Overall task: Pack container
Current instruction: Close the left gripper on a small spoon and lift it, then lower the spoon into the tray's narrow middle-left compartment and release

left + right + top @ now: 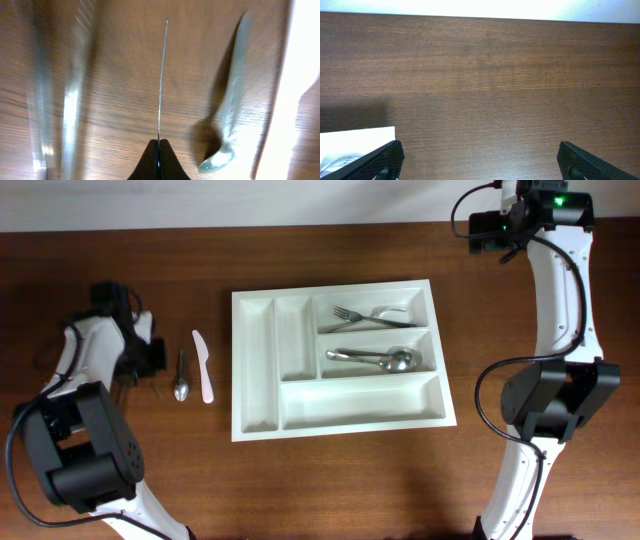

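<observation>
At the far left of the counter (120, 480), the left gripper (159, 161) has its jaws pressed together. A thin bright sliver runs straight out from their tip in the left wrist view. It may be a slim piece of cutlery on edge, but I cannot tell whether the jaws are pinching it.

Just right of that arm, a loose metal spoon (181, 375) lies on the wood with its bowl toward the near side. A white plastic knife (203, 366) lies just beside it. Both are outside the tray, a little left of its left wall.

The container (256, 430), a white cutlery tray with five compartments, sits flat in the middle of the counter. Its two narrow upright slots on the left side hold nothing. The far wide slot holds forks (372, 314), two as far as I can make out. The middle wide slot holds the packed spoons (380, 359). The near wide slot is bare.

At the far right, the right gripper (480, 152) hangs over plain wood with its jaws spread wide and nothing between them. Only a corner of the tray shows at the lower left of its wrist view.

I judge the packing to be partway done. Two slots are filled, and at least the loose spoon and plastic knife are left to go in.
</observation>
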Action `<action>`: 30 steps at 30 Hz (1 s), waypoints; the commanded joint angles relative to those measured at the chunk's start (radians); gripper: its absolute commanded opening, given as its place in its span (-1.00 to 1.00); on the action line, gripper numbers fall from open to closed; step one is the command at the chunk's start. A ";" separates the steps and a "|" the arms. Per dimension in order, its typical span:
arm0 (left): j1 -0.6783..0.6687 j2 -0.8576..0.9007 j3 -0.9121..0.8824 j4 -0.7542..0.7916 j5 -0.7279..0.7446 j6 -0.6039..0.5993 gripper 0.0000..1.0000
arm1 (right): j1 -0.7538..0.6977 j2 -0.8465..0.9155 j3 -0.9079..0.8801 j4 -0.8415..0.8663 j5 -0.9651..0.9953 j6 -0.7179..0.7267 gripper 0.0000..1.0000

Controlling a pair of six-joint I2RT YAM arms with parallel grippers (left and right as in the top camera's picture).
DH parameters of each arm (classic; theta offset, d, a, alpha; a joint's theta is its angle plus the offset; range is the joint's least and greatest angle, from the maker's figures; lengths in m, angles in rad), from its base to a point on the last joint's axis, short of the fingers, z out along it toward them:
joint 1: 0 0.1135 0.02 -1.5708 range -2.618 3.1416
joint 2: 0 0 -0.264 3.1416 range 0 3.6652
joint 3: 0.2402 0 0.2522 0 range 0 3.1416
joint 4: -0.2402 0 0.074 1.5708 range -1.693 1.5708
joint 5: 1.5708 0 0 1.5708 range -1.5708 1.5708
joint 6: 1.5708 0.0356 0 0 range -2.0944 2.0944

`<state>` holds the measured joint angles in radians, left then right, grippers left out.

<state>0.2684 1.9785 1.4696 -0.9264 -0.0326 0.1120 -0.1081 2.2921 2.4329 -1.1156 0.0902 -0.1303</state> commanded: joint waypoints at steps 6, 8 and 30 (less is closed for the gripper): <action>-0.107 -0.006 0.327 -0.193 0.071 -0.061 -0.96 | -0.005 -0.008 0.013 0.001 0.012 0.012 0.97; -0.153 -0.006 0.353 -0.213 0.099 -0.094 -0.96 | -0.005 -0.008 0.013 0.000 0.012 0.012 0.97; -0.627 0.065 0.355 -0.064 0.116 -0.326 -0.96 | -0.005 -0.008 0.013 0.001 0.012 0.012 0.97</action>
<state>-0.3546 1.9869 1.8084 -0.9966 0.0761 -0.1390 -0.1081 2.2921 2.4329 -1.1156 0.0902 -0.1299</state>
